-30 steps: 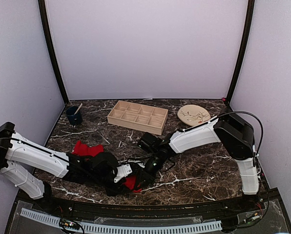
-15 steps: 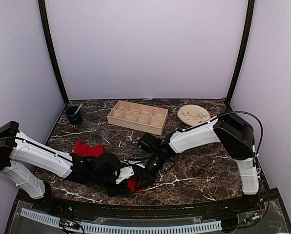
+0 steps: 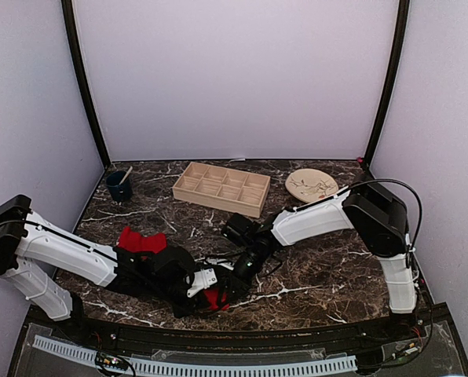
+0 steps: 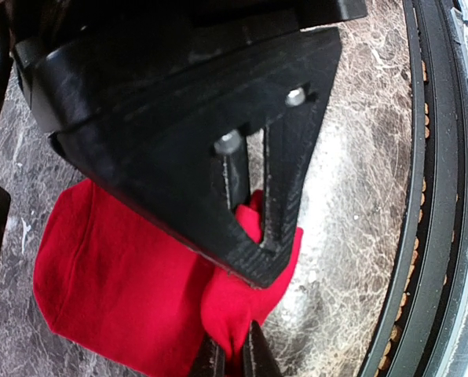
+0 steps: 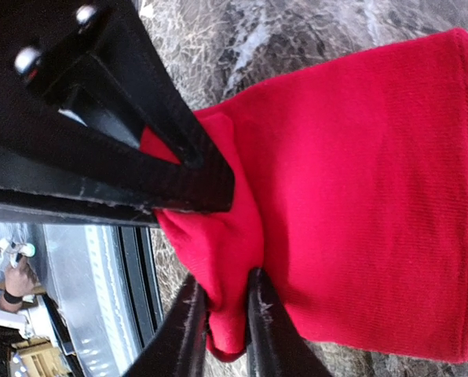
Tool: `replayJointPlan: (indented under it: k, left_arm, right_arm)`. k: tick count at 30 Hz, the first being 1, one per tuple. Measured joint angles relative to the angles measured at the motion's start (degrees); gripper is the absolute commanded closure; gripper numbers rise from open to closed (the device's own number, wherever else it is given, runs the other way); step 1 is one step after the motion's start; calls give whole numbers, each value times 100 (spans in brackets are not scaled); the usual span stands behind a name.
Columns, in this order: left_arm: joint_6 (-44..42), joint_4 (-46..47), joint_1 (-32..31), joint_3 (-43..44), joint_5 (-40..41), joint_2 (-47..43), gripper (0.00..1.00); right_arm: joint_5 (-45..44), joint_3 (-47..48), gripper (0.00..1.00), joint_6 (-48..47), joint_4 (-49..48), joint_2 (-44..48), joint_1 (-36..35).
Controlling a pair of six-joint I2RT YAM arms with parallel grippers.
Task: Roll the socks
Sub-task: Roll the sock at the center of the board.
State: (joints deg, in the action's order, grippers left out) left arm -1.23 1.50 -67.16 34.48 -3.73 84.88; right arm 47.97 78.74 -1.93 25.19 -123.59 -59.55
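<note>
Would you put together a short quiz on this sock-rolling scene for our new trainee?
1. True or false: the left gripper and right gripper both pinch the same sock.
2. Where is the other sock? A) in the wooden tray B) on the table, left of the grippers C) on the plate
3. In the top view, the plate lies to the ____ of the tray.
Key: 1 true; 2 B; 3 right.

No writing, label or number can be read
</note>
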Motion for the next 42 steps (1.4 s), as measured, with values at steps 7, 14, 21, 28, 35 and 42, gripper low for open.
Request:
replayJointPlan:
  k: [7,14,21,28,35,42]
  left_arm:
    - [157,61,2,39,-31,92,100]
    - [420,304,155,52,-269,227,100]
    - [590,538,625,70,-962,400,100]
    - [544,605,907,505,-1742,944,100]
    - [352,553,1080,990,-2365,1460,100]
    - [249,446,1408,1152,-3027,1696,100]
  right_arm:
    - [105,-96,70,146,-133,13,83]
    - [173,-466,64,380,-546,205,229]
    - [87,-1008,61,748,-1167,518,466]
    - [-225,-1567,58,1154,-1709,903,772]
    - [-800,-2138,57,1547,-2129,1379,925]
    - [-1443,-2675,56,1823,-2426,1860,1121]
